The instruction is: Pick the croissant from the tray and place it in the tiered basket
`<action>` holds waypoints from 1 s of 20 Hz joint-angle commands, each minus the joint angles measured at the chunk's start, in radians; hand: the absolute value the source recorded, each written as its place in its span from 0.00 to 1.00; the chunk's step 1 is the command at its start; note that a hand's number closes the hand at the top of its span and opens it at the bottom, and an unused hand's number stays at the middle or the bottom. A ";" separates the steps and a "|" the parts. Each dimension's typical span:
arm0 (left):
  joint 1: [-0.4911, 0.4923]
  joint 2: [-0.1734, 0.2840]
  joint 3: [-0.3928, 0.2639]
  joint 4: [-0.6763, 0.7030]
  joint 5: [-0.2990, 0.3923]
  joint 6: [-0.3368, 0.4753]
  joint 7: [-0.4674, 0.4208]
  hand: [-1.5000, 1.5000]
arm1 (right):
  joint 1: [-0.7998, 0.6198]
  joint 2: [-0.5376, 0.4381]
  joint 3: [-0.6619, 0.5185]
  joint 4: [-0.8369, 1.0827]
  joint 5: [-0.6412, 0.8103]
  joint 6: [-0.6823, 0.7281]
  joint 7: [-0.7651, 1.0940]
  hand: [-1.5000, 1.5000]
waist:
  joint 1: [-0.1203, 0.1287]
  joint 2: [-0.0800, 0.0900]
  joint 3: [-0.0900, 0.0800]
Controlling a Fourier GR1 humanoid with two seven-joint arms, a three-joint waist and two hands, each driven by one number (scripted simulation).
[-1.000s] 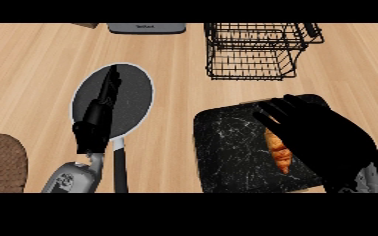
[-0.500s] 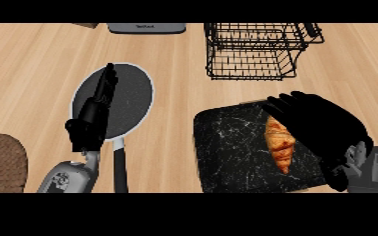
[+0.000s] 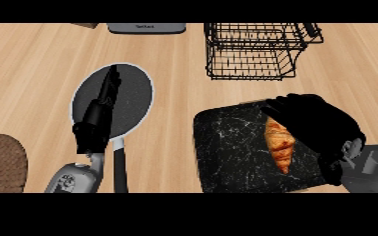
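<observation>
The golden-brown croissant [image 3: 279, 142] lies on the right part of the black marbled tray [image 3: 225, 152] at the lower right. My right hand [image 3: 317, 125] is at the croissant's right side, with its fingers curled over the pastry's far end. Most of the croissant shows; the rest is hidden under the hand. The black wire tiered basket [image 3: 255, 50] stands beyond the tray at the upper right, nothing visible in it. My left hand [image 3: 100, 117] rests open at the left, fingers straight and pointing away over a dark pan.
A round dark pan [image 3: 136, 92] with a pale rim lies at the left, its handle [image 3: 119, 172] pointing toward me. A grey appliance [image 3: 146, 27] sits at the counter's back edge. A brown rounded object [image 3: 10, 164] shows at the lower left edge.
My right hand has shifted right and turned, uncovering more of the croissant's right side. The left hand has barely moved. The croissant stays on the tray.
</observation>
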State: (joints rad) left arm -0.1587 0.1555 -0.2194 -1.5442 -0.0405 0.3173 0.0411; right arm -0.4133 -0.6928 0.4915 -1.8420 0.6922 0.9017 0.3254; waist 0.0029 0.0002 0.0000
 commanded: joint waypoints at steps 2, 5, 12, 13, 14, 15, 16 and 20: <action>0.004 -0.011 0.016 -0.052 -0.017 -0.015 0.057 0.50 | -0.040 0.122 -0.007 0.046 0.060 0.077 0.018 0.00 | 0.003 -0.001 0.000; -0.030 -0.007 0.063 0.016 0.016 -0.064 0.011 0.50 | -0.068 0.111 -0.036 0.118 0.087 0.077 -0.058 0.00 | 0.002 0.000 0.000; -0.085 -0.060 0.064 0.076 -0.057 -0.031 0.027 0.50 | 0.031 0.190 -0.006 0.051 0.181 0.075 -0.020 0.00 | -0.003 0.000 0.000; 0.040 -0.003 0.074 -0.031 -0.029 -0.083 -0.017 0.50 | 0.070 0.127 -0.011 0.078 0.206 0.013 -0.091 0.00 | 0.001 -0.001 0.000; -0.010 -0.057 0.041 -0.017 -0.078 -0.030 0.036 0.50 | 0.054 0.159 -0.005 0.133 0.233 -0.020 -0.105 0.00 | 0.001 0.000 0.000; 0.006 -0.056 0.041 -0.046 -0.069 -0.037 0.057 0.50 | 0.077 0.132 0.008 0.153 0.254 -0.054 -0.141 0.00 | 0.001 0.000 0.000; 0.042 -0.055 0.062 -0.037 -0.051 -0.056 0.007 0.50 | 0.051 0.190 -0.033 0.075 0.238 0.062 -0.074 0.00 | 0.000 -0.001 0.000; 0.052 -0.040 0.073 -0.084 -0.041 -0.096 0.048 0.50 | 0.046 0.198 -0.031 0.178 0.288 0.000 -0.146 0.00 | 0.001 0.000 0.000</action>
State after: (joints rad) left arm -0.1302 0.1081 -0.1620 -1.5916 -0.0951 0.2555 0.0713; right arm -0.3667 -0.5019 0.4732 -1.7145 0.9372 0.9198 0.2309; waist 0.0034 -0.0003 0.0000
